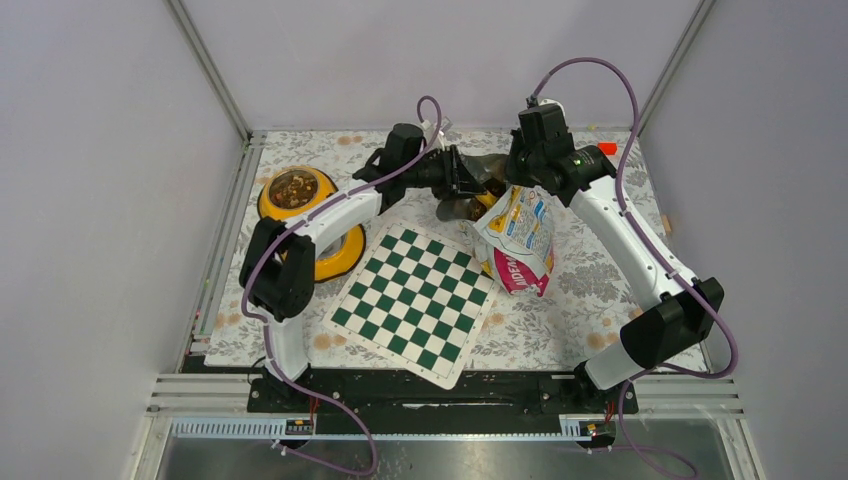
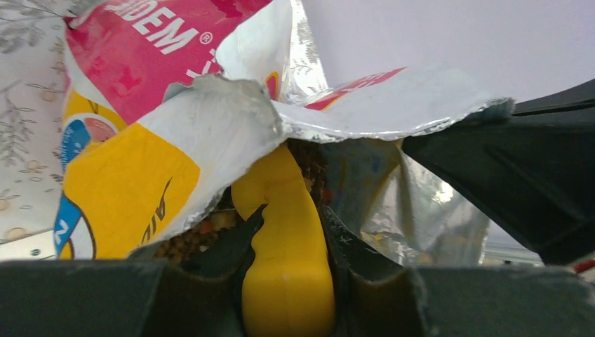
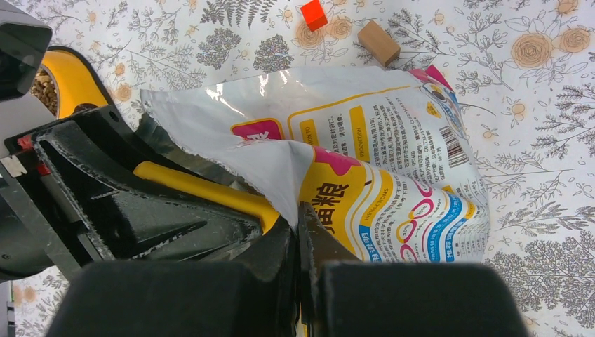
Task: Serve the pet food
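We are at the scooping step. Our left gripper [image 2: 291, 232] is clamped on the handle of the yellow scoop [image 3: 203, 188], whose far end is hidden inside the torn mouth of the pet food bag [image 1: 520, 235], among the kibble [image 2: 309, 165] there. Our right gripper [image 3: 300, 232] is pinched together on the bag's foil lip. More kibble already sits in the yellow bowl [image 1: 266, 203], well left of the bag.

Next, we judge, the scoop must come out level and cross to that bowl without spilling.

The bag lies on a floral tablecloth [image 1: 590, 290]. A green chessboard mat [image 1: 415, 300] touches its near-left side, and a red cube [image 3: 313, 14] and a wooden block [image 3: 379, 43] lie beyond it. Pale wall panels [image 1: 100, 150] close in the cell.
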Controlling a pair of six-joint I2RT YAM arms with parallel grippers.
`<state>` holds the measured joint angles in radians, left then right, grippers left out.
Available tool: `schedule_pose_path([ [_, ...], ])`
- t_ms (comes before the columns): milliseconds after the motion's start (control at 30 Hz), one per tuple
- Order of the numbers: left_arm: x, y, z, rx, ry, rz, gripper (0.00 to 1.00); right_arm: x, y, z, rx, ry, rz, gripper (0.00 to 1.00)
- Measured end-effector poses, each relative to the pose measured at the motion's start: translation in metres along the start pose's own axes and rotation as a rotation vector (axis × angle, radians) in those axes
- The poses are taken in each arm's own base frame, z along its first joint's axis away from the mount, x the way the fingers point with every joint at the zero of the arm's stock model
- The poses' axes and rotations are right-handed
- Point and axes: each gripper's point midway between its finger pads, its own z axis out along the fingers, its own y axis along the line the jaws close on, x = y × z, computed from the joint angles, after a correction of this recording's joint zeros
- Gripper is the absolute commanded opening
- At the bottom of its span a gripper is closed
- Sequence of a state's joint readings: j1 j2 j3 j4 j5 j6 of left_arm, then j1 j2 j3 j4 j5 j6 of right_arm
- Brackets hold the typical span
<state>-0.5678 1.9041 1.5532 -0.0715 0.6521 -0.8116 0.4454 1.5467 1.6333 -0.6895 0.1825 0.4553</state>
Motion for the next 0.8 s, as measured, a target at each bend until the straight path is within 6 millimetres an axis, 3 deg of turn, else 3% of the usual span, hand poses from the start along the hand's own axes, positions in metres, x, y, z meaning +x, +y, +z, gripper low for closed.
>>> schedule_pose_path([
  [233, -0.011, -0.011, -0.016, 0.132, -0.025, -0.144, 0.00, -0.001, -0.002, 0.000, 0.011, -0.007, -0.002, 0.00],
  [433, -0.027, -0.014, -0.042, 0.192, -0.059, -0.231, 0.00, -0.005, -0.009, -0.003, 0.043, -0.027, -0.011, 0.00],
  [800, -0.065, -0.032, -0.102, 0.205, -0.182, -0.156, 0.00, -0.010, -0.024, -0.011, 0.092, -0.045, -0.015, 0.00],
])
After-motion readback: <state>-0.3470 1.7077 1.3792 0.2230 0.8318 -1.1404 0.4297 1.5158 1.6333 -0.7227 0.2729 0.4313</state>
